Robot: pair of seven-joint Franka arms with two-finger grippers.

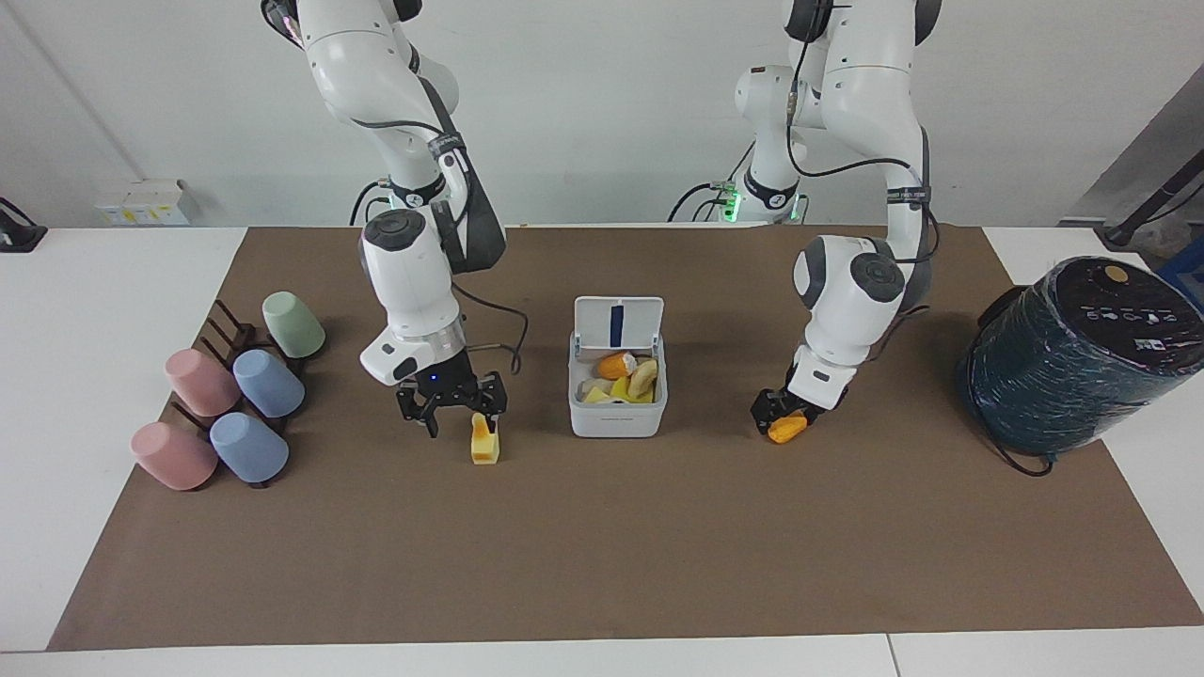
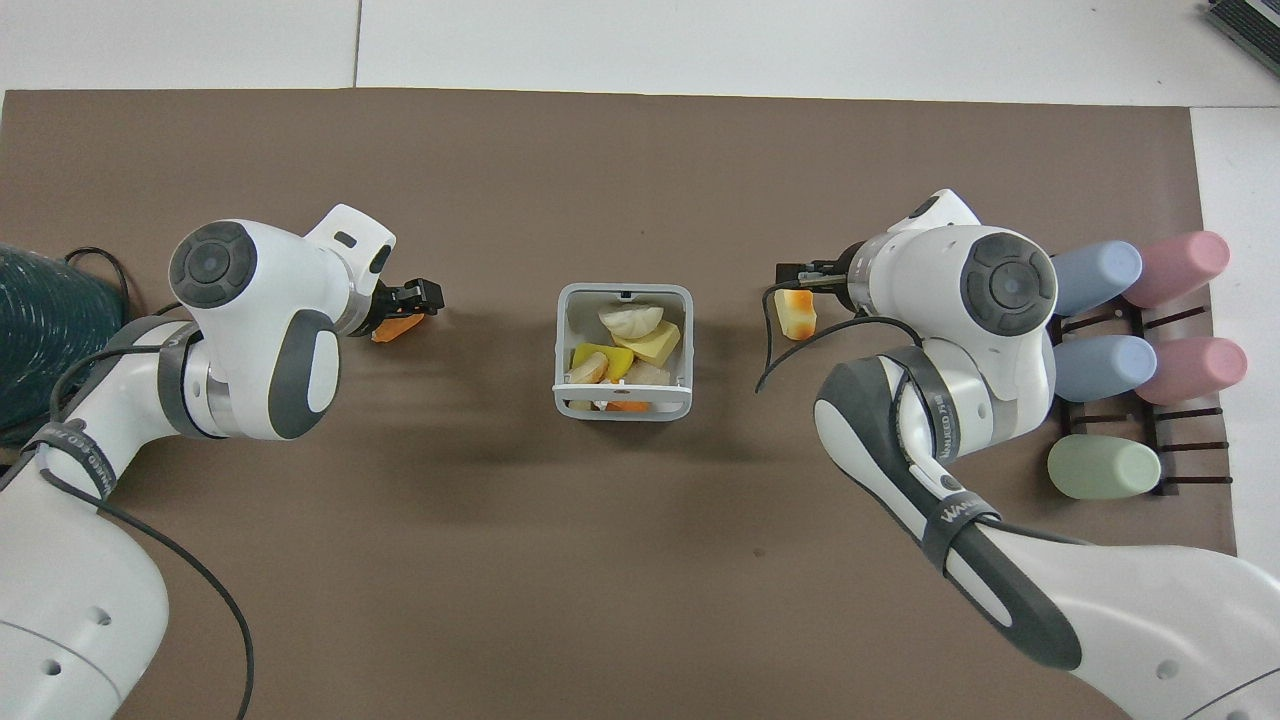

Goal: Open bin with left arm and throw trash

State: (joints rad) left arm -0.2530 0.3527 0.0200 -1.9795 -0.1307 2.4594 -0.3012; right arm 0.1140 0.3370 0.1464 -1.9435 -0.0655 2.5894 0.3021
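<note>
Brown mat: white bin [image 1: 617, 414] mid-table, lid propped up (ready for trash). Left gripper [image 1: 784, 414] straddles orange wedge [image 1: 787, 429], whether pinched I cannot tell; its axis slants across the mat. Right gripper [image 1: 451, 402], fingers spread, hangs at pale yellow block [image 1: 483, 440], which points away from the robots.

You have bright, even light from above in both views. Soft shadows fall on the brown mat [image 1: 602, 545] beside the bin [image 1: 617, 414] and under both arms. Focus is sharp, with no glare. A green light glows at one arm's base [image 1: 732, 200].
</note>
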